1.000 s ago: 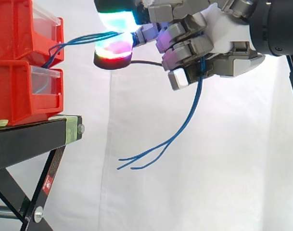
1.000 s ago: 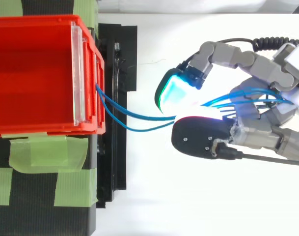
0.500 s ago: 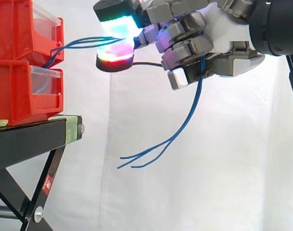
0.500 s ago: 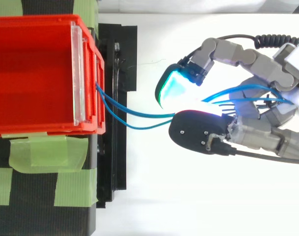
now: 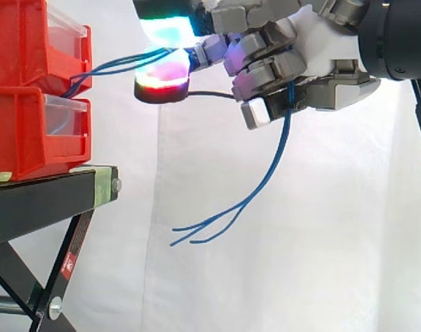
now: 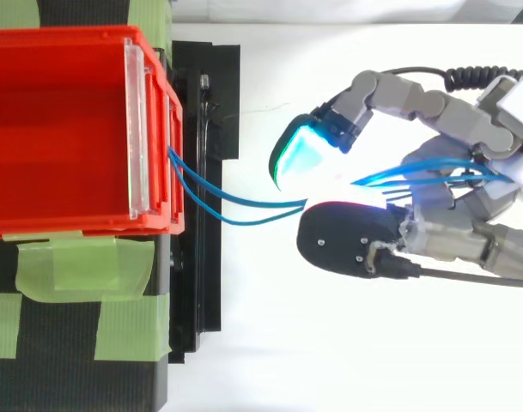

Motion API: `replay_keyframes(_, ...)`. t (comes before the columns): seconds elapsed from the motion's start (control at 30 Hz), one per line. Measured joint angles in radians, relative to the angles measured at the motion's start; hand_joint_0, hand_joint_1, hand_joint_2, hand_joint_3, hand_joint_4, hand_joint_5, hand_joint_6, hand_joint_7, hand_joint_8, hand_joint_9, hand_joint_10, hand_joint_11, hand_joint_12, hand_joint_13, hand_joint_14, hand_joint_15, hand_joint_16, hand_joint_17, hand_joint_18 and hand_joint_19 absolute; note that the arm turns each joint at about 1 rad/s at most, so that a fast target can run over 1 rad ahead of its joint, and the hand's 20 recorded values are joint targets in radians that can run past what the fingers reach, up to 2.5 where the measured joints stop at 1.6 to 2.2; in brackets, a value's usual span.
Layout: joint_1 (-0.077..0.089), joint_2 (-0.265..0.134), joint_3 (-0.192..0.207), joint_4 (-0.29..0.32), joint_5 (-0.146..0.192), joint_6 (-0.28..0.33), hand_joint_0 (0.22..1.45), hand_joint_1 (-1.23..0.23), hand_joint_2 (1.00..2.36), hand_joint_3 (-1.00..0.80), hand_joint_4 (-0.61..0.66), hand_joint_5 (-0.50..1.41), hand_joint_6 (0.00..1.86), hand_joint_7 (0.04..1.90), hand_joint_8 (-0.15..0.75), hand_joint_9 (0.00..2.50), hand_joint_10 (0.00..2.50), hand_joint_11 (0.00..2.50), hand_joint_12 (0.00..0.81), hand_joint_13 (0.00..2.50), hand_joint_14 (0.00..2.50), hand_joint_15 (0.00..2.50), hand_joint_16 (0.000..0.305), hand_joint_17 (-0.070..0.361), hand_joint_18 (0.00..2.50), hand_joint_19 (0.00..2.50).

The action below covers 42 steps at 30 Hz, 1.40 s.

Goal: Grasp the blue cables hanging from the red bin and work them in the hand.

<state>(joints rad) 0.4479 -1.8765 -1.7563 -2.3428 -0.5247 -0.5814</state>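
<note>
The hand (image 5: 300, 62) comes in level from my right, fingers curled, pinching the blue cables (image 6: 244, 203) between 2 glowing pads (image 5: 163, 75). I see the cables run from the lower red bin through the palm, loose ends dangling below.

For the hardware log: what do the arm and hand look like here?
Multi-fingered robot hand: white palm shell, fingers built of boxy grey metal segments. Its thick rounded fingertip pads glow, one cyan-green, another red-magenta with a black backing plate that carries small screws. The arm's wrist is a matt black cylinder.
</note>
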Motion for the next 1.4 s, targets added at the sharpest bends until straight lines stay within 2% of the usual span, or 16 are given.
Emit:
replay_keyframes(0.2,0.000,0.000,0.000,0.002,0.000,0.000,1.00,-0.60,1.02,-0.47,0.27,0.21,0.12,1.34,0.580,1.71,2.50,2.50,0.706,2.10,2.50,2.15,0.210,0.158,2.50,0.77)
replay_keyframes(0.33,0.000,0.000,0.000,0.003,0.000,0.000,0.98,-0.62,1.02,-0.52,0.26,0.20,0.13,1.36,0.580,1.71,2.50,2.50,0.706,2.10,2.50,2.15,0.210,0.158,2.50,0.77)
replay_keyframes(0.47,0.001,0.000,0.000,0.003,0.000,0.000,0.97,-0.63,1.02,-0.54,0.26,0.17,0.22,1.33,0.580,1.71,2.50,2.50,0.706,2.10,2.50,2.15,0.210,0.158,2.50,0.77)
replay_keyframes(0.5,0.001,0.000,0.000,0.003,0.000,0.000,0.97,-0.64,1.02,-0.55,0.25,0.14,0.29,1.31,0.580,1.71,2.50,2.50,0.706,2.10,2.50,2.15,0.210,0.158,2.50,0.77)
replay_keyframes(0.53,0.001,0.000,0.000,0.003,0.000,0.000,0.96,-0.66,1.02,-0.56,0.24,0.08,0.44,1.25,0.580,1.71,2.50,2.50,0.706,2.10,2.50,2.15,0.210,0.158,2.50,0.77)
replay_keyframes(0.57,0.002,0.001,0.000,0.003,0.000,0.000,0.96,-0.66,1.02,-0.57,0.24,0.07,0.45,1.25,0.580,1.71,2.50,2.50,0.706,2.10,2.50,2.15,0.210,0.158,2.50,0.77)
replay_keyframes(0.6,0.002,0.000,0.000,0.004,0.000,0.000,0.96,-0.68,1.02,-0.58,0.24,0.00,0.61,1.19,0.580,1.71,2.50,2.50,0.706,2.10,2.50,2.15,0.210,0.158,2.50,0.77)
replay_keyframes(0.7,0.004,0.000,0.000,0.007,0.000,0.002,0.96,-0.71,1.02,-0.63,0.25,-0.06,0.73,1.15,0.580,1.71,2.50,2.50,0.706,2.10,2.50,2.15,0.210,0.158,2.50,0.77)
replay_keyframes(0.83,0.005,0.001,0.000,0.006,0.001,0.014,0.94,-0.73,1.01,-0.77,0.26,-0.06,0.75,1.12,0.580,1.71,2.50,2.50,0.706,2.10,2.50,2.15,0.210,0.158,2.50,0.77)
replay_keyframes(0.97,0.006,0.001,0.000,-0.003,0.001,0.041,0.93,-0.72,1.01,-0.81,0.27,-0.02,0.74,1.13,0.580,1.71,2.50,2.50,0.706,2.10,2.50,2.15,0.210,0.158,2.50,0.77)
replay_keyframes(1.13,0.006,0.001,0.000,-0.003,0.001,0.050,1.00,-0.68,1.02,-0.55,0.27,0.01,0.72,1.13,0.580,1.71,2.50,2.50,0.706,2.10,2.50,2.15,0.210,0.158,2.50,0.77)
replay_keyframes(1.27,0.006,0.001,0.000,-0.003,0.000,0.053,1.01,-0.66,1.02,-0.45,0.27,0.01,0.72,1.14,0.580,1.71,2.50,2.50,0.706,2.10,2.50,2.15,0.210,0.158,2.50,0.77)
replay_keyframes(1.4,0.006,0.000,0.000,-0.003,0.000,0.053,0.91,-0.62,1.01,-0.69,0.29,0.04,0.63,1.17,0.580,1.71,2.50,2.50,0.706,2.10,2.50,2.15,0.210,0.158,2.50,0.77)
